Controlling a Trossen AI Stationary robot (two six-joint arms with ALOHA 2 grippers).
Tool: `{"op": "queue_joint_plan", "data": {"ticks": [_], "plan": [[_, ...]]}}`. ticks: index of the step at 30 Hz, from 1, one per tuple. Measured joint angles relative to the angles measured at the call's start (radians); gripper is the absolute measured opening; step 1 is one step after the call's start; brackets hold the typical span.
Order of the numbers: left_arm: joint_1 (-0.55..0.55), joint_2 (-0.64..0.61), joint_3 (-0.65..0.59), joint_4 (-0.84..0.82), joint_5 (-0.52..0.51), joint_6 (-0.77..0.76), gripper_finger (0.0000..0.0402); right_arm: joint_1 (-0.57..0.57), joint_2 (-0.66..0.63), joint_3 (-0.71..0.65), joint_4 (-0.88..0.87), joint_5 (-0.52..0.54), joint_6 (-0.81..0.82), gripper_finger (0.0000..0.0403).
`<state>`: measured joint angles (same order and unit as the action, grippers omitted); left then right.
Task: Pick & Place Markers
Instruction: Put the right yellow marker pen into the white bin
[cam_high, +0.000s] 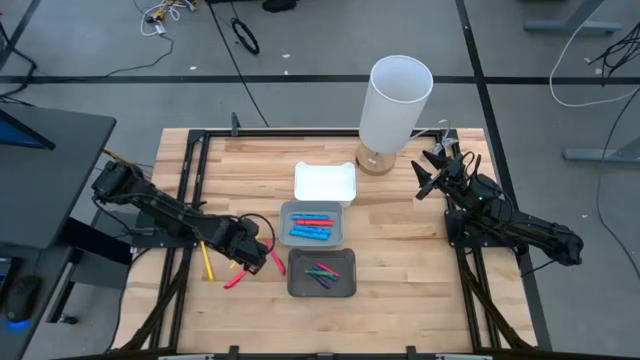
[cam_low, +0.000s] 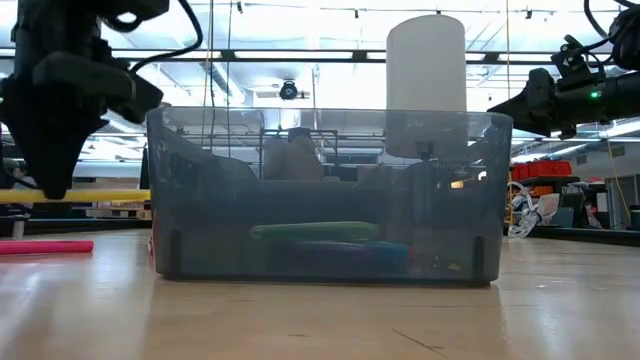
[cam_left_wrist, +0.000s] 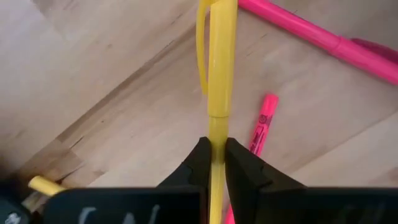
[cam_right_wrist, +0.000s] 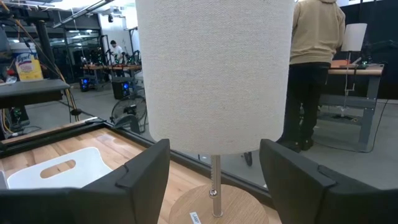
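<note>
My left gripper is shut on a yellow marker over the table's near left part, left of the trays. Pink markers lie flat on the wood under it, and another yellow marker lies to its left. A light grey tray holds blue and red markers. A dark grey tray holds green and purple ones. My right gripper is open and waits at the far right, facing a lamp. My left gripper pinches the yellow marker's barrel between its two fingers, below the wider cap section. The fingers come from above, pointing down. The marker sits level, lifted clear above the table, sticking out on both sides of the fingers.
A white tray sits behind the two grey ones. A white-shaded lamp on a round wooden base stands at the far edge, just ahead of my right gripper. A person stands in the room beyond. Bare wood lies at the near right.
</note>
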<state>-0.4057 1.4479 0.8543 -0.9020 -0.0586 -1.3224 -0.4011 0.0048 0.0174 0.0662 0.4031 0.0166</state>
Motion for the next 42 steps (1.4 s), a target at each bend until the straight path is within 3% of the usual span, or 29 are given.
{"op": "queue_joint_plan", "data": {"ticks": [9, 29, 42], "plan": [[0.0, -0.024, 0.088, -0.108, -0.024, 0.081, 0.0029, 0.0, 0.0, 0.0, 0.0, 0.0, 0.0, 0.0251], [0.004, -0.024, 0.443, -0.276, 0.005, 0.537, 0.0029, 0.0, 0.0, 0.0, 0.0, 0.0, 0.0, 0.0251], [0.099, -0.011, 0.489, -0.306, 0.04, 0.812, 0.0028, 0.0, 0.0, 0.0, 0.0, 0.0, 0.0, 0.0251]]}}
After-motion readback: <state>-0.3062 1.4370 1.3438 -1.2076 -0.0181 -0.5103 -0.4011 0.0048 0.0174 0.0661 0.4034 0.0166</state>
